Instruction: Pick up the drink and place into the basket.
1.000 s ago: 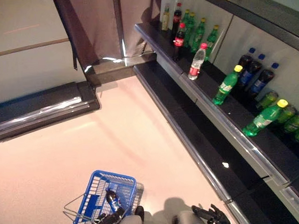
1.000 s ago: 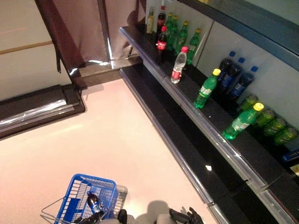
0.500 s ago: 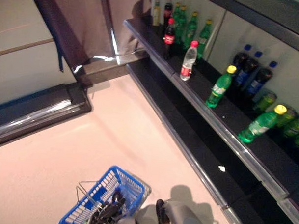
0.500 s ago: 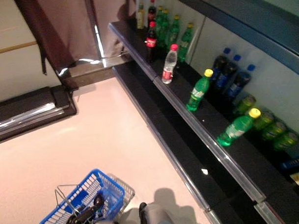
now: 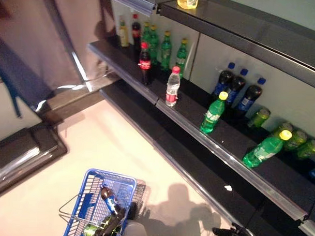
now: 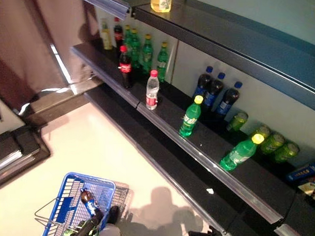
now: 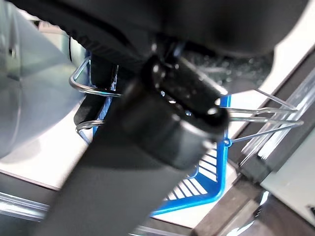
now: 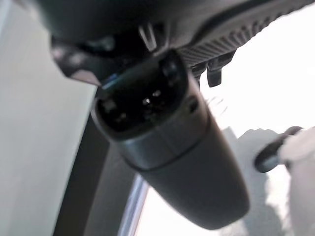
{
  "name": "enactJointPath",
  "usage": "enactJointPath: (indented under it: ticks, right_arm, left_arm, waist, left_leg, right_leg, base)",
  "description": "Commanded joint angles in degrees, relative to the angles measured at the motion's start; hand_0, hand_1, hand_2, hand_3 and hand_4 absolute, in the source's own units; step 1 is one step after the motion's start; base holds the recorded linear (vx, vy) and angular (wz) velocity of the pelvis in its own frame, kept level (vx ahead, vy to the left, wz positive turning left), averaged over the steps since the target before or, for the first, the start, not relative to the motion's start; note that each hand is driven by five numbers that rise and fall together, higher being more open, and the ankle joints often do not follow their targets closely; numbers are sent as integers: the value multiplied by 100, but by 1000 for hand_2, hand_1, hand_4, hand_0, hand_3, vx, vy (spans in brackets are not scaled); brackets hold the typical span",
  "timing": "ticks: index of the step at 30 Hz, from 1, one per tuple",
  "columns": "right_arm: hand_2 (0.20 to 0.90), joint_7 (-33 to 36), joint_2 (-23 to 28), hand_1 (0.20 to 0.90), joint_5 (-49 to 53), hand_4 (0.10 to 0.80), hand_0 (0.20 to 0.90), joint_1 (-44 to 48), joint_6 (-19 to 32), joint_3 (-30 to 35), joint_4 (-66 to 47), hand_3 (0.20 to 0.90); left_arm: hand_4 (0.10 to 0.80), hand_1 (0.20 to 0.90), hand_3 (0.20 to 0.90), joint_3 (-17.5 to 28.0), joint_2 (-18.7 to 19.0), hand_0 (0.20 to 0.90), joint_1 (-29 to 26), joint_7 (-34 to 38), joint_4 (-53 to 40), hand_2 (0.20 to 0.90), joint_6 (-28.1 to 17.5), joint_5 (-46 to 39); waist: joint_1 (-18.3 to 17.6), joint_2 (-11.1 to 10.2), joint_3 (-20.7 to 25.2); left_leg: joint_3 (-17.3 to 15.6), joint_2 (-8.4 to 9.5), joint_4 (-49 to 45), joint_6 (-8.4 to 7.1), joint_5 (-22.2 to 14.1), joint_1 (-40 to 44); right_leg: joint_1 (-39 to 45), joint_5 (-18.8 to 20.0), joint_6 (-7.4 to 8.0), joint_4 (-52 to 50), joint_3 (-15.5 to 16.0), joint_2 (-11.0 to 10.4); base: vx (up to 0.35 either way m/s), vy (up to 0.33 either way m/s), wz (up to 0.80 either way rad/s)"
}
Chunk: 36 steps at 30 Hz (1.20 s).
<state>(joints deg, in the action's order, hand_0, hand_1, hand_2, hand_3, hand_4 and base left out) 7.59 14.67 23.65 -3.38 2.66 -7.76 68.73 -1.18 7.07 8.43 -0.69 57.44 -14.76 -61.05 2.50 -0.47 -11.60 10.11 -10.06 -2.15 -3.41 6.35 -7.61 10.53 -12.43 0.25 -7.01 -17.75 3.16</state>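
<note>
Low at the left, a blue wire basket [image 5: 101, 205] is being carried by its wire handles, which are being gripped by the left robot hand [image 5: 110, 228], so that the basket hangs within reach for loading. Inside it a dark cola bottle [image 5: 109, 200] is already lying, with a green can [image 5: 90, 231] beside it. Further right, the shelf [image 5: 210, 142] is being faced, presumably so that another drink can be chosen: a red-capped cola bottle [image 5: 144, 63], a clear water bottle [image 5: 172, 87] and a green soda bottle [image 5: 212, 113] are standing near its front edge. At the lower right, the right robot hand [image 5: 233, 232] is barely showing; it is spread.
</note>
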Motion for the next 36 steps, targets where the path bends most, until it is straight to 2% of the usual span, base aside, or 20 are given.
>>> enactJointPath:
  ticks: [1, 3, 6, 7, 8, 9, 12, 14, 16, 18, 20, 21, 22, 23, 25, 28, 29, 31, 33, 36]
  right_arm:
    - [900, 175, -214, 900, 300, 800, 900, -466, 202, 315, -129, 900]
    - [900, 190, -333, 900, 247, 800, 900, -536, 205, 401, -150, 900]
    - [900, 192, -409, 900, -42, 800, 900, -552, 269, 250, -249, 900]
    - [900, 208, -443, 900, 48, 800, 900, -524, 219, 211, -295, 900]
    - [900, 258, -464, 900, 303, 800, 900, -481, 106, 231, -298, 900]
    - [900, 284, -468, 900, 375, 800, 900, -444, 81, 246, -226, 900]
    - [900, 278, -438, 900, 317, 800, 900, -345, 85, 221, -40, 900]
    - [900, 240, -389, 900, 432, 800, 900, -329, 132, 174, 44, 900]
    - [900, 237, -367, 900, 519, 800, 900, -339, 179, 160, 110, 900]
    - [900, 229, -352, 900, 586, 800, 900, -207, 157, 164, 202, 900]
    - [900, 142, -330, 900, 488, 800, 900, -149, 154, 226, 207, 900]
    - [900, 142, -330, 900, 488, 800, 900, -149, 154, 226, 207, 900]
    - [900, 71, -323, 900, 474, 800, 900, -133, 202, 280, 243, 900]
    - [900, 111, -323, 900, 521, 800, 900, -138, 140, 311, 259, 900]
    - [900, 153, -348, 900, 535, 800, 900, -149, 134, 292, 243, 900]
    - [900, 254, -342, 900, 343, 800, 900, -206, 240, 145, 7, 900]
    - [900, 282, -303, 900, 301, 800, 900, -237, 225, 83, -96, 900]
    - [900, 295, -241, 900, 323, 800, 900, -247, 188, 12, -195, 900]
    - [900, 216, -156, 900, 210, 800, 900, -77, 139, -39, -161, 900]
    - [900, 183, -108, 900, 189, 800, 900, 120, -37, -54, -19, 900]
  left_arm:
    - [100, 300, 200, -229, 137, 300, -116, -382, -1092, 300, -399, 428]
    - [100, 300, 200, -342, 282, 300, -114, -300, -1192, 300, -380, 477]
    - [100, 300, 200, -352, 431, 300, -50, -454, -1194, 300, -450, 398]
    - [100, 300, 200, -279, 455, 300, -32, -527, -1146, 300, -504, 435]
    - [100, 300, 200, -247, 497, 300, -43, -611, -1064, 300, -530, 359]
    - [100, 300, 200, -237, 529, 300, -101, -639, -990, 300, -523, 283]
    - [100, 300, 200, -225, 497, 300, -260, -583, -907, 300, -466, 232]
    - [100, 300, 200, -257, 401, 300, -386, -540, -776, 300, -470, 242]
    - [100, 300, 200, -232, 293, 300, -466, -542, -664, 300, -439, 133]
    - [100, 300, 200, -231, 214, 300, -502, -573, -614, 300, -438, 256]
    - [100, 300, 200, -265, 163, 300, -446, -644, -612, 300, -539, 384]
    - [100, 300, 200, -265, 163, 300, -446, -644, -612, 300, -539, 384]
    - [100, 300, 200, -314, 150, 300, -424, -656, -543, 300, -630, 466]
    - [100, 300, 200, -297, 109, 300, -433, -586, -428, 300, -594, 408]
    - [100, 300, 200, -198, 88, 300, -455, -590, -366, 300, -474, 244]
    - [100, 300, 200, -222, -33, 300, -450, -835, -202, 300, -614, 377]
    - [100, 300, 200, -255, -35, 300, -450, -815, -232, 300, -623, 326]
    - [100, 300, 200, -288, 3, 300, -451, -764, -336, 300, -586, 185]
    - [100, 300, 200, -245, 52, 300, -450, -738, -453, 300, -592, -34]
    - [100, 300, 200, -160, 73, 300, -390, -764, -448, 300, -616, -206]
  waist:
    - [-151, -281, -33]
    - [-174, -260, 5]
    - [-114, -148, 18]
    - [-79, -73, 45]
    - [-102, -56, 74]
    - [-133, -70, 96]
    - [-200, -148, 134]
    - [-298, -272, 143]
    - [-422, -356, 175]
    - [-481, -400, 182]
    - [-434, -433, 174]
    - [-434, -432, 173]
    - [-459, -438, 200]
    - [-524, -336, 265]
    - [-563, -302, 350]
    - [-592, -375, 425]
    - [-571, -441, 418]
    - [-507, -466, 380]
    - [-350, -497, 326]
    - [-157, -416, 326]
  left_leg:
    - [-205, 193, -664, -9, -180, -315]
    - [-333, 525, -525, 160, -276, -77]
    - [-376, 825, -393, 365, -371, 173]
    - [-419, 912, -339, 446, -411, 267]
    - [-372, 1024, -319, 519, -447, 301]
    - [-359, 1121, -328, 546, -478, 346]
    - [-473, 1335, -400, 565, -597, 483]
    - [-529, 1584, -424, 588, -700, 589]
    - [-530, 1756, -399, 604, -805, 742]
    - [-522, 1849, -357, 603, -1031, 1061]
    - [-562, 1920, -503, 603, -1270, 1207]
    - [-562, 1919, -506, 603, -1271, 1207]
    - [-536, 1989, -808, 633, -1370, 1245]
    - [-445, 1957, -1100, 585, -1239, 1344]
    - [-555, 1935, -1431, 464, -1014, 1363]
    - [-941, 2060, -3208, 61, -216, 1003]
    - [-1102, 2015, -3539, 31, -161, 672]
    - [-1195, 1786, -3644, 83, -241, 248]
    - [-978, 1308, -2893, 265, -247, -100]
    - [-470, 623, -1088, 232, -31, 10]
  right_leg:
    - [-483, 618, 738, -548, 500, -1193]
    - [-810, 1199, 888, -927, 754, -1451]
    - [-1237, 1619, 775, -1389, 1067, -1547]
    - [-1391, 1596, 715, -1618, 1183, -1447]
    - [-1410, 1342, 627, -1572, 1258, -1089]
    - [-1415, 1228, 530, -1464, 1334, -880]
    - [-1397, 1217, 347, -753, 1461, -610]
    - [-1297, 1524, 291, 190, 1330, -389]
    - [-1484, 2050, 379, 640, 1237, -258]
    - [-1998, 2421, 473, 607, 1797, -189]
    - [-2139, 2418, 459, 425, 2305, -259]
    - [-2138, 2417, 459, 424, 2306, -258]
    - [-2144, 2292, 345, 287, 2313, -234]
    - [-2096, 2102, 190, 121, 2251, -96]
    - [-2020, 1881, 69, -33, 2500, -127]
    - [-1628, 1746, -116, 85, 2752, -366]
    - [-1524, 1699, -138, 96, 2765, -459]
    - [-1440, 1615, -164, 67, 2647, -485]
    - [-1193, 1468, -120, 112, 2115, -445]
    - [-943, 1297, -28, 209, 1411, -251]
  base:
    - [269, 531, 1]
    - [243, 454, 40]
    - [185, 354, -30]
    - [255, 439, -48]
    - [288, 418, -25]
    - [267, 295, -8]
    - [271, 170, 10]
    - [372, 107, 17]
    - [409, 85, 32]
    - [435, 58, 45]
    - [270, 21, 4]
    - [298, 26, -9]
    - [335, 61, 3]
    - [413, 83, 10]
    - [257, 60, 26]
    - [279, 40, 26]
    - [279, 58, 0]
    - [162, 92, -10]
    - [224, 225, -36]
    - [268, 341, -76]
